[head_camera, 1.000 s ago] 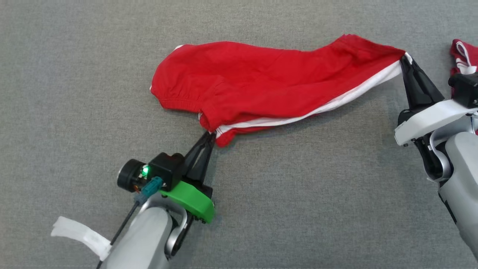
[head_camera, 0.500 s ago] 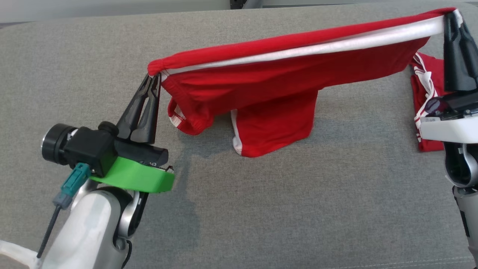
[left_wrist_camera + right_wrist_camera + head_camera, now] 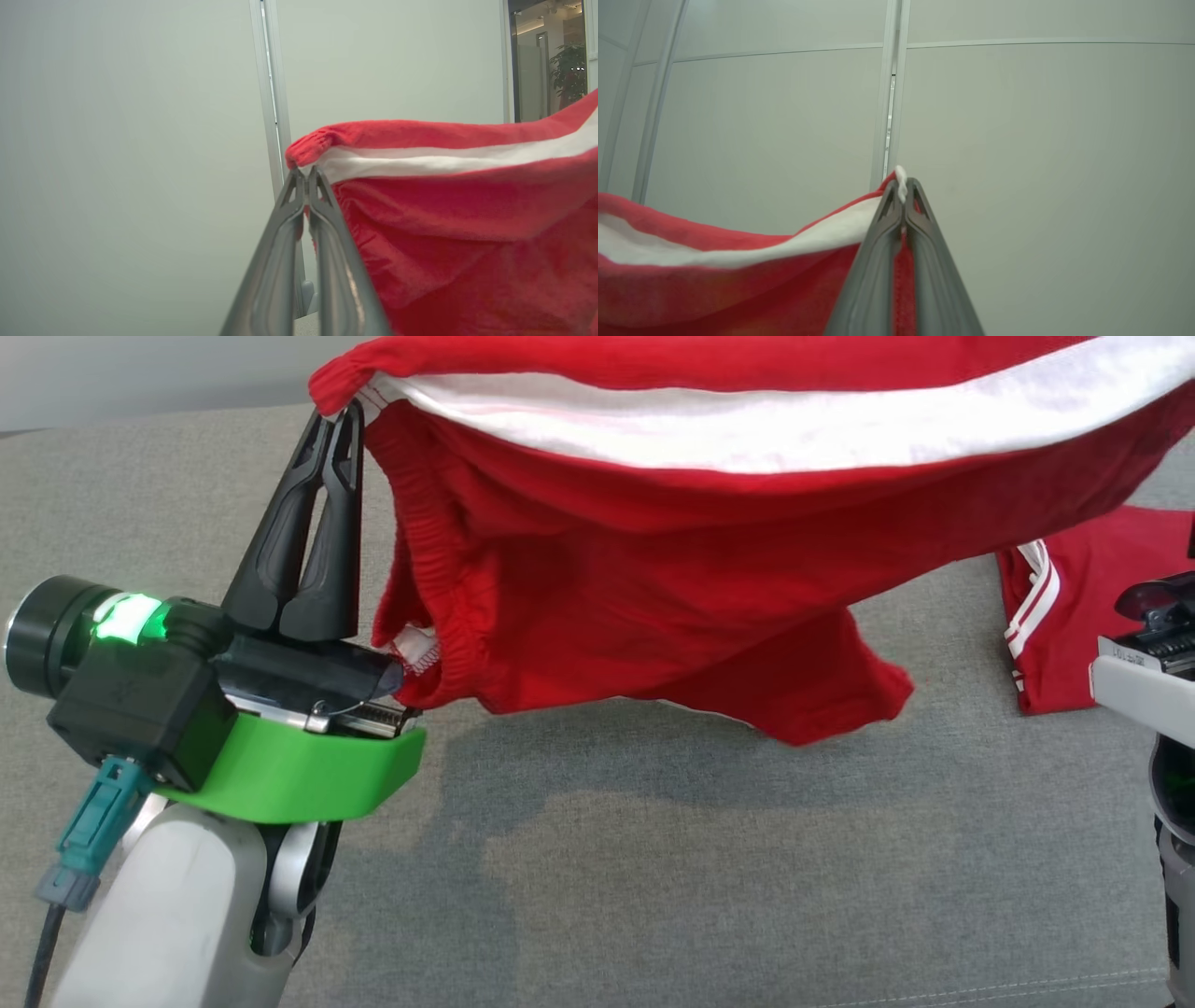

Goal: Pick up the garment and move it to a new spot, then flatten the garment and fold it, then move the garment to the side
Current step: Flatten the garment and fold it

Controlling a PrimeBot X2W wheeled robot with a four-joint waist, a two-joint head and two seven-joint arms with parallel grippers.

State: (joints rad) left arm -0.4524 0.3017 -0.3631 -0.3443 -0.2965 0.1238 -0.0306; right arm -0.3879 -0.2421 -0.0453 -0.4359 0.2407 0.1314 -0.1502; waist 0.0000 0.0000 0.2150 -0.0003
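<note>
The garment [image 3: 653, 569] is a pair of red shorts with a white side stripe, stretched in the air above the grey surface. My left gripper [image 3: 338, 415] is shut on its left corner, seen close in the left wrist view with the gripper [image 3: 306, 175] pinching the red hem [image 3: 313, 142]. My right gripper [image 3: 902, 184] is shut on the other corner of the garment [image 3: 738, 270]. In the head view the right wrist body [image 3: 1144, 672] sits at the right edge, its fingertips out of frame. The cloth's lower part hangs free, clear of the surface.
A second red garment with white stripes [image 3: 1074, 616] lies on the grey padded surface [image 3: 653, 877] at the right. A pale wall with a metal upright [image 3: 271, 93] stands behind, in both wrist views.
Both grippers have risen with the garment, lifting it off the surface and stretching it taut between them. The head camera has risen too.
</note>
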